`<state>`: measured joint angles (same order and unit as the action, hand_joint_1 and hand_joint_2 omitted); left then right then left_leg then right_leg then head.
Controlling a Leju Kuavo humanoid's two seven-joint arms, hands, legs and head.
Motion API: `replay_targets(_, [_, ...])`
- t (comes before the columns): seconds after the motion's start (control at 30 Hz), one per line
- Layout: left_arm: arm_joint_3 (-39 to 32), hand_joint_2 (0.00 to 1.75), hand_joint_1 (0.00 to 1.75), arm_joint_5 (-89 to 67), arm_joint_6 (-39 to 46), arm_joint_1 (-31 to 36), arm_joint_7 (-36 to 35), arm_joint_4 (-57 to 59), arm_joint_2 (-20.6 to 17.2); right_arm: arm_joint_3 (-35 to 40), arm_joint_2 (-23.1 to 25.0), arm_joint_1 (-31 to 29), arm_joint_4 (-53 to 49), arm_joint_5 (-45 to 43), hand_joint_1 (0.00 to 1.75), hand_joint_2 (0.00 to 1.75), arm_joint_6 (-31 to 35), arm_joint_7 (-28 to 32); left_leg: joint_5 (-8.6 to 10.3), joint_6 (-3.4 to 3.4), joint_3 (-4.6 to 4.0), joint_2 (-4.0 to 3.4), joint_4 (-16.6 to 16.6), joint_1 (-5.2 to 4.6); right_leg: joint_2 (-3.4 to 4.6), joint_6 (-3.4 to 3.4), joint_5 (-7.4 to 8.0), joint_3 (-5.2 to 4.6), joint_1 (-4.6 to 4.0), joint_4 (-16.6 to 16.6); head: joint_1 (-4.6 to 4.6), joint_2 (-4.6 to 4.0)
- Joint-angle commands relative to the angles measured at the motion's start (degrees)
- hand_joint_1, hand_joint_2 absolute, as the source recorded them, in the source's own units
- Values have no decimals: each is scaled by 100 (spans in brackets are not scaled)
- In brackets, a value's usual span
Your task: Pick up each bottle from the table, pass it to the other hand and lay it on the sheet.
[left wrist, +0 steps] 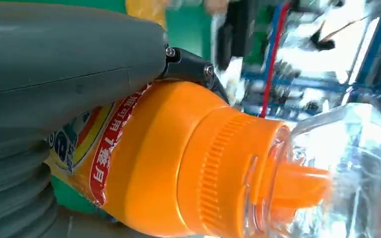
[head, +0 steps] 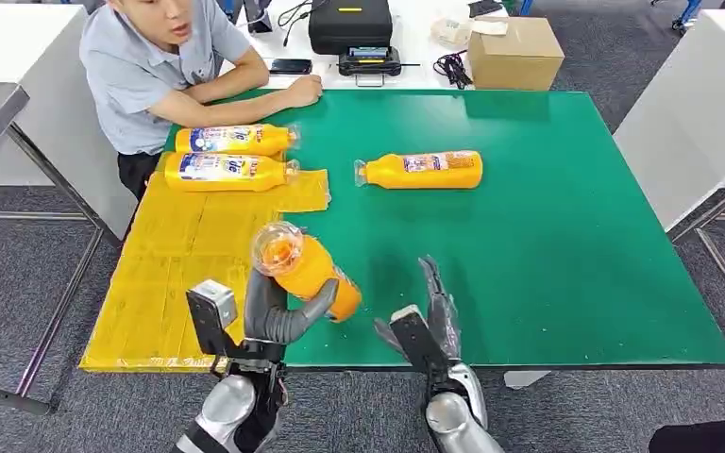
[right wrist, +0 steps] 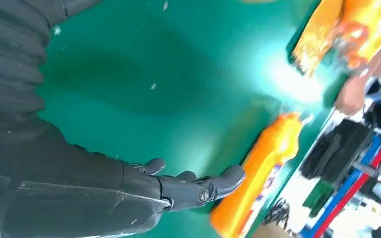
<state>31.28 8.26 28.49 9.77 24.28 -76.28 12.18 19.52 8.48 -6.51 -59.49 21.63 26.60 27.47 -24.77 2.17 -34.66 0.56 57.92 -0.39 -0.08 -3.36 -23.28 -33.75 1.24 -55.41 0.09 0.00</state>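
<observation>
A person (head: 165, 57) in a grey shirt sits at the far left corner of the green worktop (head: 566, 236), one forearm resting on its edge. In front of that person, a yellow sheet (head: 175, 255) covers the left strip of the worktop, reaching from the far side to the near edge. Two orange bottles lie on the sheet's far end, side by side and parallel, caps pointing right: the farther bottle (head: 234, 139) and the nearer bottle (head: 227, 172).

At the near edge, just right of the sheet, the left robot hand (head: 278, 316) grips a third bottle, the held bottle (head: 307, 269), around its body and holds it above the worktop. The bottle tilts with its clear cap up and toward the camera; the left wrist view shows the thumb (left wrist: 69, 64) pressed across the label and the orange nozzle inside the transparent cap.

Just to the right, the right robot hand (head: 434, 316) hovers over bare green worktop with fingers (right wrist: 198, 188) extended and apart, holding nothing, near the held bottle but not touching it.

Farther back, near the middle, a fourth bottle, the lone bottle (head: 422, 171), lies on its side on the green surface, cap pointing left, well apart from the sheet. Beyond the far edge, on a white table, sit a black case (head: 349, 24) and a cardboard box (head: 514, 54).
</observation>
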Motion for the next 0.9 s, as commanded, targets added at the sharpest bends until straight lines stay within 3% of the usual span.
replay_targets(0.03, [-512, 175, 175, -3553, 1151, 324, -640, 831, -447, -473, -36, 351, -371, 399, 0, 175, 245, 20, -8, -19, 40, -3, -12, 8, -1, 21, -8, 39, -9, 11, 2, 0])
replay_targets(0.2, [-685, 175, 175, -3734, 1055, 294, -648, 781, -318, -508, -7, 352, -437, 459, 0, 175, 175, -7, -8, -14, 23, -8, 0, 8, 3, 17, -7, 20, -9, 1, 0, 0])
replay_targets(0.43, [-773, 175, 175, -7433, 789, 766, -2214, 1737, -580, -644, 133, 258, -365, 472, 0, 175, -178, 27, -3, -12, 22, -6, -6, 5, 3, 14, -3, 19, -5, 4, 0, 0])
replay_targets(0.6, [-993, 175, 175, -8120, 522, 1246, -2661, 2848, -644, -761, 214, 185, -259, 423, 0, 175, -309, 85, -3, -19, 33, -9, -8, 10, 4, 22, -2, 30, -11, 7, -2, 0])
replay_targets(0.73, [-1012, 175, 175, -8143, 527, 1287, -2666, 2934, -647, -768, 224, 166, -234, 420, 0, 175, -308, 91, 4, -10, 12, -5, -5, 4, 3, 8, 0, 9, -3, 1, 0, 0])
replay_targets(0.9, [-1016, 175, 175, -8966, 450, 1673, -3165, 3798, -833, -803, 301, 80, 26, 334, 0, 175, -355, 190, -1, -16, 23, -8, -3, 11, 6, 15, -2, 22, -10, 3, 0, 0])
